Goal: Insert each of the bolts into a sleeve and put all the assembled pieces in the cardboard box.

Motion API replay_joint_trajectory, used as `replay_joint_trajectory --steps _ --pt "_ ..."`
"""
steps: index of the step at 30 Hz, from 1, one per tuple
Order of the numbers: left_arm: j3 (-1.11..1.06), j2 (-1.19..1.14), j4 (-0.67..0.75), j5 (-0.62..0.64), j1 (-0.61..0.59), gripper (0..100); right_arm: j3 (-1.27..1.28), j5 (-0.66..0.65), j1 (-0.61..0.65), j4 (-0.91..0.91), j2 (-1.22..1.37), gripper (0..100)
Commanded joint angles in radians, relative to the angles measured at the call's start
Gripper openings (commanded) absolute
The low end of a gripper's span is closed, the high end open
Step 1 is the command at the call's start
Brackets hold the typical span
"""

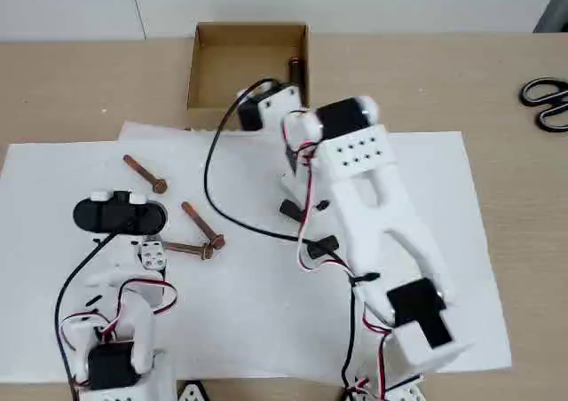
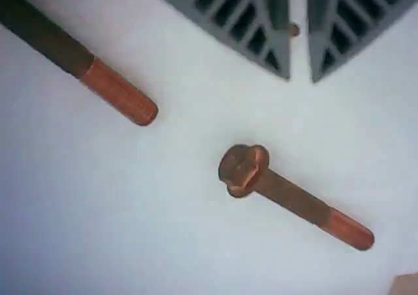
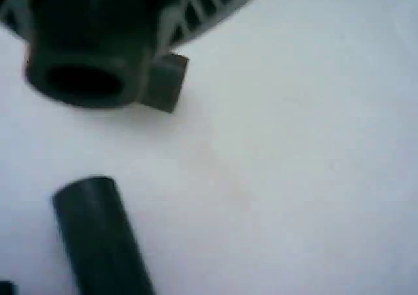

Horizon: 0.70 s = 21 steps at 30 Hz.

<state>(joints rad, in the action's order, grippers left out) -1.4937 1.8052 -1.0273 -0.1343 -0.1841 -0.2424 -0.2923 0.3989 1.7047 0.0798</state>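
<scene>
In the high view I am counting three loose bolts (image 1: pixel 202 224) left of centre, two sleeves (image 1: pixel 321 244) mid-frame, one piece (image 1: pixel 294 66) in the cardboard box (image 1: pixel 206 64) at top; my right arm (image 1: pixel 373 197) is spanning lower right to top centre; the wrist views are adding grips: left pincer (image 2: pixel 300 73) narrowly parted, empty, near a bolt (image 2: pixel 287 197); right pincer (image 3: pixel 104 40) clamping a sleeve (image 3: pixel 81 83).

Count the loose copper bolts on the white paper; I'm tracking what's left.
3. One copper-coloured metal bolt lies alone, far left; second bolt and third bolt lie nearer, heads together. Arms may hide others.
</scene>
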Motion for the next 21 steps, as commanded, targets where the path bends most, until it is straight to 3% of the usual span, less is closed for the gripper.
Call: replay_joint_trajectory --steps 1,5,11,21 --pt "0.117 0.0 -0.12 -0.018 -0.002 6 0.028 0.011 -0.051 0.016 -0.139 0.2" --pt "0.217 0.0 -0.232 -0.021 -0.002 8 0.141 0.011 -0.087 0.018 -0.231 0.2" --pt "0.329 -0.08 -0.259 -0.081 -0.005 8 0.287 0.009 -0.183 0.013 -0.326 0.2" --pt "0.837 -0.76 -0.308 -0.046 -0.061 8 0.402 0.015 -0.309 0.01 -0.377 0.3"
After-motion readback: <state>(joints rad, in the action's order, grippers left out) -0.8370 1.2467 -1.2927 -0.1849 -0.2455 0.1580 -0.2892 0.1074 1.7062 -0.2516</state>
